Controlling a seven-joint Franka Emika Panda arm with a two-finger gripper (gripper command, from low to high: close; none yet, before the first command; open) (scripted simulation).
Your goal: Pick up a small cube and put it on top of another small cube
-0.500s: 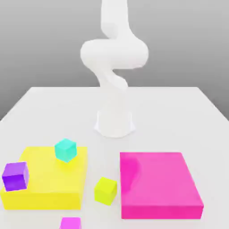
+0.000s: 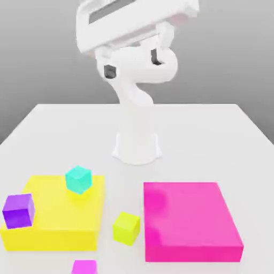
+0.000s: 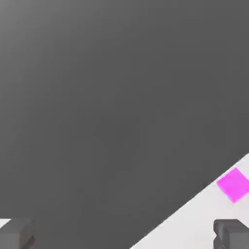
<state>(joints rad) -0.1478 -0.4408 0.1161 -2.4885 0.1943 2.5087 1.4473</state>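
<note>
On the white table sit 4 small cubes and 2 big flat blocks. The small lime cube rests on the bare table between the yellow block and the pink block, just beside both. 1 teal cube and 1 purple cube stand on the yellow block, well apart. 1 small magenta cube is cut off by the exterior view's lower edge. High above, the gripper hangs with its jaws spread wide, grasping nothing; the hand's top is cropped. In the hand view the tips of 2 grey fingers show.
</note>
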